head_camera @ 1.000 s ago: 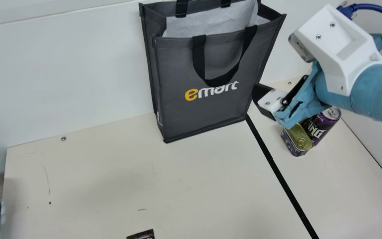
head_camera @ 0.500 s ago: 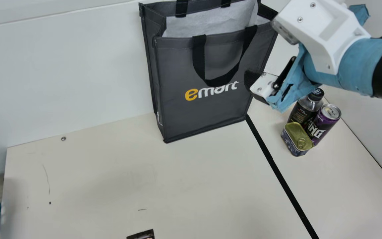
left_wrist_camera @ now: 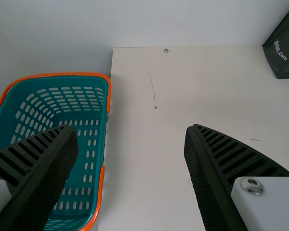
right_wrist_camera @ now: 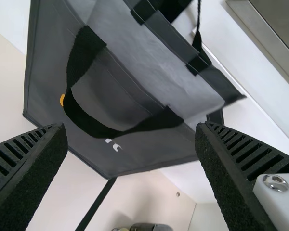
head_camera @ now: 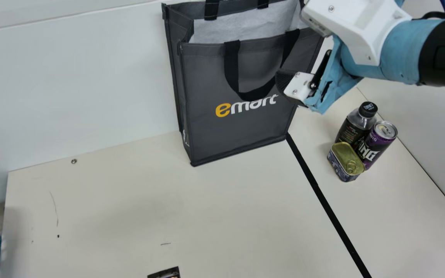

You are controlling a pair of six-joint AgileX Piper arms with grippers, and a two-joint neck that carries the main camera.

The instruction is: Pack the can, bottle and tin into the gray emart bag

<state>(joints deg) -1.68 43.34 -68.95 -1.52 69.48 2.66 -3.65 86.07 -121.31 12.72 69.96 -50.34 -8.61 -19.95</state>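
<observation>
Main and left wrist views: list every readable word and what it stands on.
"emart": front of the gray bag.
"emart.com": the bag's narrow side, left wrist view.
"ING", the rest hidden: purple can.
Too small to read: the can's smaller print, the bottle's and the tin's.
Dark item, bottom edge: cut off, unreadable.

You have here a cream table (head_camera: 129, 200), and on it stands the gray emart bag (head_camera: 201, 85). To the right of this bag you see, close together, a black-capped bottle (head_camera: 355, 127), a purple-black can (head_camera: 377, 144) and a gold-lidded tin (head_camera: 347, 159). A black tape strip (head_camera: 321, 197) runs forward from its lower right corner. To its left is a screw head (head_camera: 73, 161); well in front lies a dark printed piece (head_camera: 165, 273), partly visible.
</observation>
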